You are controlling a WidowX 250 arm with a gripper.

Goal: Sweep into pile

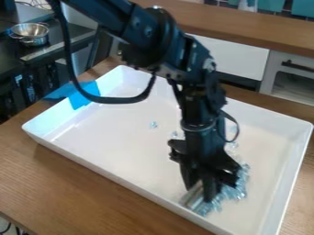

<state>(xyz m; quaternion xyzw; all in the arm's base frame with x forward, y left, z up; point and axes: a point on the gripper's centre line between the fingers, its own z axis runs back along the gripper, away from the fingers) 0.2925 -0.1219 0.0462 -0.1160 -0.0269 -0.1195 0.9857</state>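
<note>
Tool (199, 193), gripping a grey sweeper (192, 197); gathering stage, I judge.
Bluish bits (238, 191) heaped loosely beside it in the white tray (122, 169); next I should draw the stray piece (153, 124) in to join them.

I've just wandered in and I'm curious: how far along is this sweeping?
Partly done, it seems: many bluish bits lie together near one corner of the tray. In hand: the gripper is down beside them, at a silvery piece, perhaps the sweeping tool. Left: a stray bit out toward the middle, and a few more beside the arm.
</note>
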